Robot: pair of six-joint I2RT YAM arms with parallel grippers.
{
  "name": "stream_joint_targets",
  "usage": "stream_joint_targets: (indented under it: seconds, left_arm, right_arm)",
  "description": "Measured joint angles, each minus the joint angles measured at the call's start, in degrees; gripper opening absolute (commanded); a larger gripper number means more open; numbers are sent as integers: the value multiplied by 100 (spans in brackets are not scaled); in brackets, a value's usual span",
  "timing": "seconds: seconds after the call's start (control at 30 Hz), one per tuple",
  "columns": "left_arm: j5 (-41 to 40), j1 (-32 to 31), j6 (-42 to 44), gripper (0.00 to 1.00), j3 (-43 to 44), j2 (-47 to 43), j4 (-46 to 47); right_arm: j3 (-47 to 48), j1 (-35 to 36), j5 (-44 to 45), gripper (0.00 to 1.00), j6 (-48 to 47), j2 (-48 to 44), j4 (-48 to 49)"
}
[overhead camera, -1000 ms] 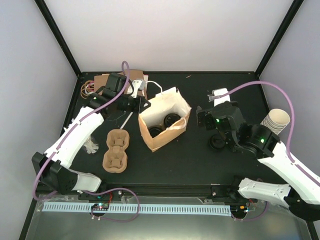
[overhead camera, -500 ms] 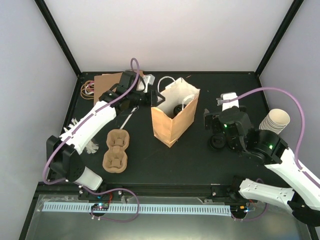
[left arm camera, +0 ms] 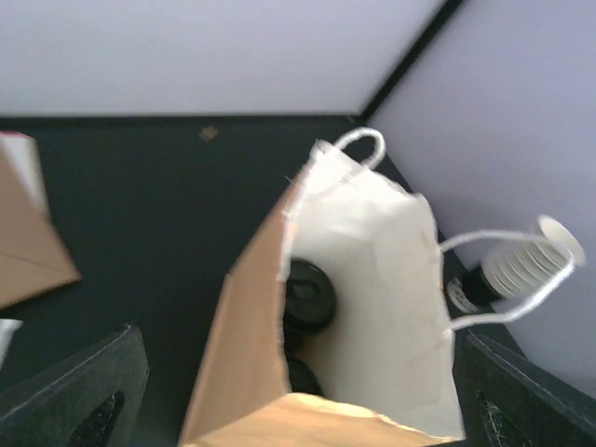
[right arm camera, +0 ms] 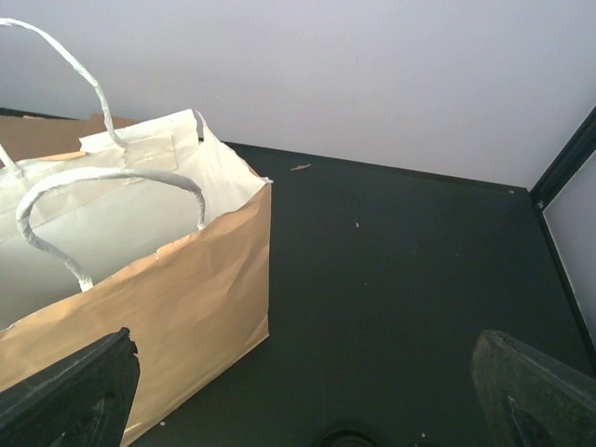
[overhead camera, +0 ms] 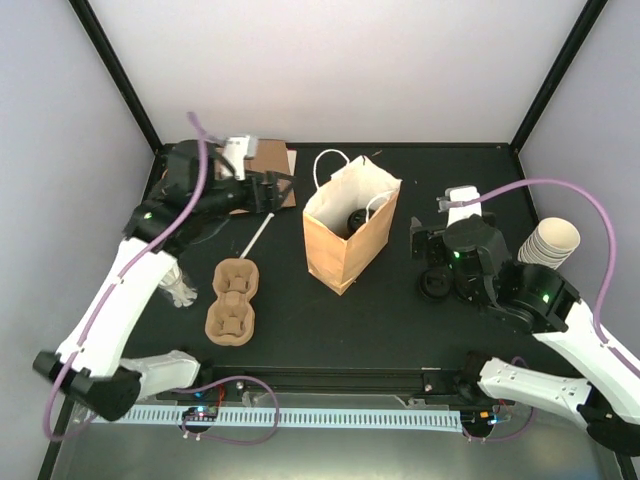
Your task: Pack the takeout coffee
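Left gripper (overhead camera: 278, 188) is opened wide, drawn back left of the paper bag (overhead camera: 345, 255), just released and now stood upright mid-table; two lidded coffee cups (left arm camera: 307, 293) are seen inside, a third cup (overhead camera: 435, 287) is left right of the bag under the wide-open right gripper (overhead camera: 424, 246), judged next for packing

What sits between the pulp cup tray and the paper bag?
Nothing. In the top view, only bare black table separates the pulp cup tray from the paper bag.

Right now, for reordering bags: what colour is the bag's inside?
White bag lining; left wrist view.
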Motion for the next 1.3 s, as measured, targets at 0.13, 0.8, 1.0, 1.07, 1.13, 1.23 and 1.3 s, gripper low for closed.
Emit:
stream_joint_targets:
  seconds: [0.13,0.8,1.0,1.07,1.13,1.23,1.3]
  left_arm:
    - [-485,520,251,91,-7,-553,-374]
    - [-1220,1397,1010,76,-1038,2157,-859]
    - [-1403,1403,1121,67,-872,2883,-824]
    - [-1458,1423,1154,66,-671,3209,-828]
    - [-1499,1443,1163,64,-501,3493,-826]
    - [-1567,1488,1161,63,-264,3919,-857]
    - [-1574,1515,1161,61,-177,4111,-876]
  right_arm:
    - [-151,-4,-9,100,-39,-173,155]
    - [-914,-11,-629,100,-140,-756,901]
    - [-1266,-11,-925,100,-173,-1169,1169]
    - [-1307,-11,-992,100,-229,-1250,1235]
    - [-1329,-11,-1025,100,-267,-1285,1309]
    - [-1401,-11,-1086,100,-334,-1325,1443]
    - [-1434,-11,-1123,100,-385,-1331,1495]
